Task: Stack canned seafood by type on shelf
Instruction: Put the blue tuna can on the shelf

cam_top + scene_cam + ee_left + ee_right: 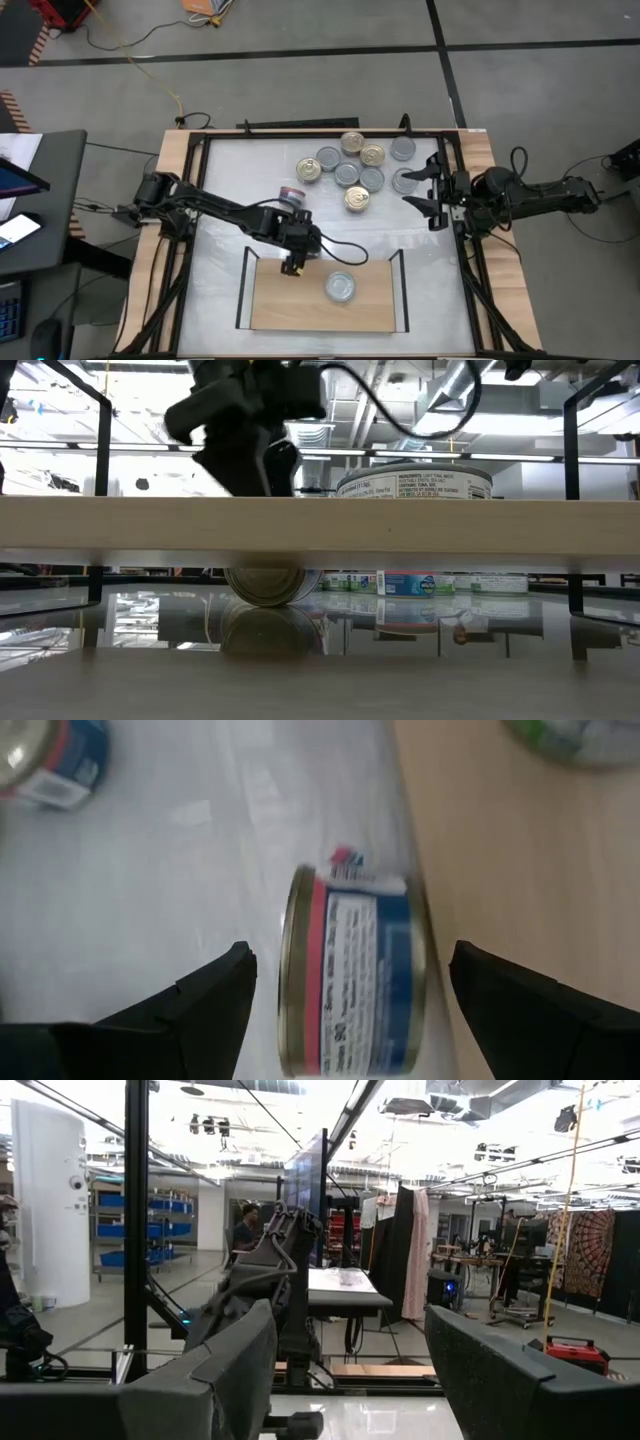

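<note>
One tin (352, 985) with a gold rim and a red-and-blue label lies on its curved side on the white table, right by the far edge of the wooden shelf (300, 310); the low view shows the same tin (262, 585) beyond the board. My left gripper (350, 960) (293, 264) hangs open over it, slanting down, one finger on each side and clear of it. A silver-lidded tin (340, 287) (415, 482) sits flat on the shelf. Several more tins (352, 165) lie flat in a cluster at the far right. My right gripper (425, 187) waits open beside them, raised.
Another tin with a blue label (291, 194) stands on the table just beyond my left arm. Black uprights (245, 290) (400, 290) close the shelf's two ends. A black frame (200, 200) runs round the table. The shelf board has free room left of its tin.
</note>
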